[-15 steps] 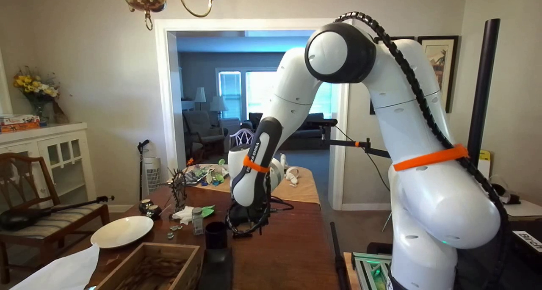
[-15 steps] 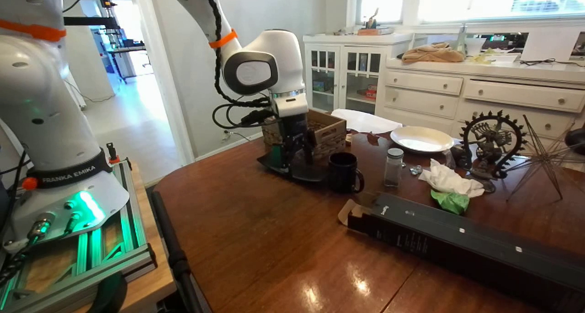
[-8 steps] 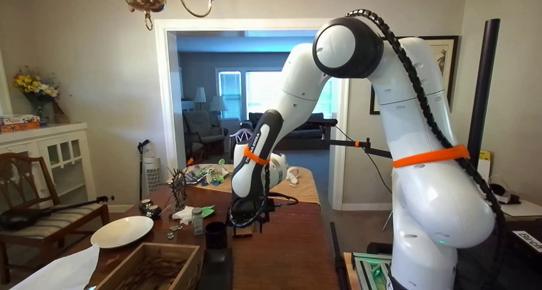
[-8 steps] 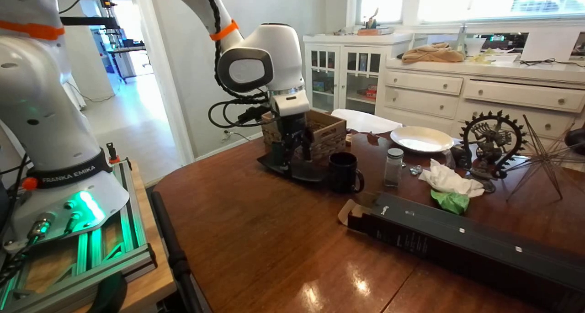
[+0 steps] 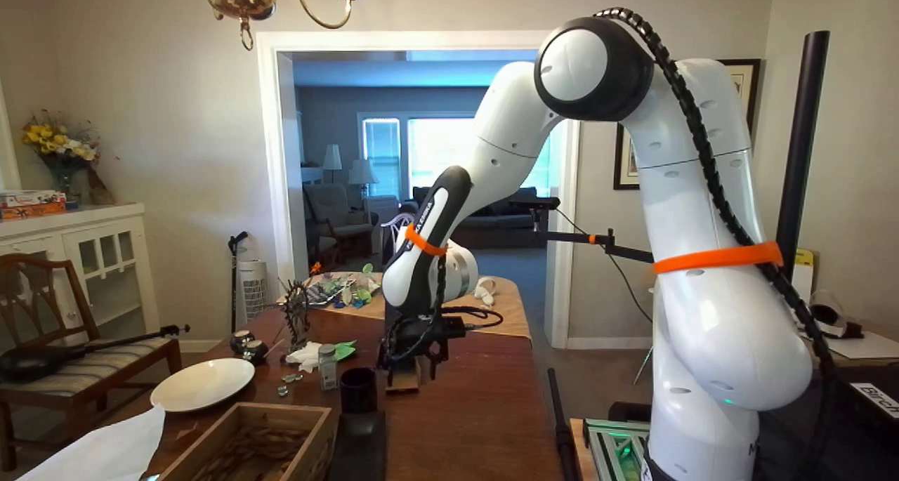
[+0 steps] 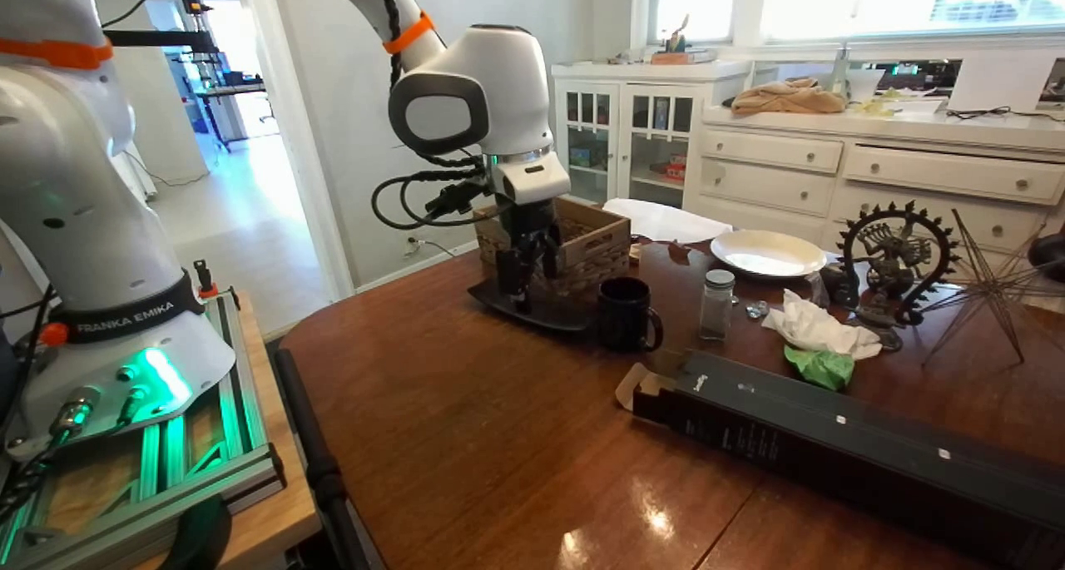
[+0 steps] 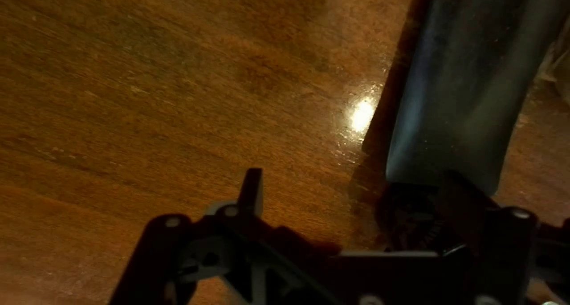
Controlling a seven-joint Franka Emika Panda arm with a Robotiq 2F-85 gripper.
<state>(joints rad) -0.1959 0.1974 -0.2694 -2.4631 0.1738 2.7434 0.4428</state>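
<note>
My gripper (image 6: 535, 291) points down above the table with its jaws wide apart and nothing between them. Behind it in that exterior view lies a long, shallow black tray (image 6: 562, 312). In the wrist view the tray (image 7: 463, 95) runs up the right side, and the right-hand finger overlaps its near end. A dark round shape there, partly hidden by that finger, looks like the black mug (image 7: 409, 216). Both exterior views show the mug (image 6: 622, 312) upright by the tray's end, its handle turned away from the gripper. Whether a finger touches anything is hard to tell.
Beside the tray stands a wooden crate (image 5: 319, 432) with brown woven sides. A glass jar (image 6: 715, 308), white plate (image 6: 767, 255), crumpled tissue (image 6: 815, 324), dark metal statue (image 6: 899, 258) and wire star (image 6: 990, 287) are farther along. A long black box (image 6: 832, 453) lies with one flap open.
The hand has risen from the table and the elbow has swung up and back toward the base. Jaws stayed open. Tray, mug and crate have kept their places.
</note>
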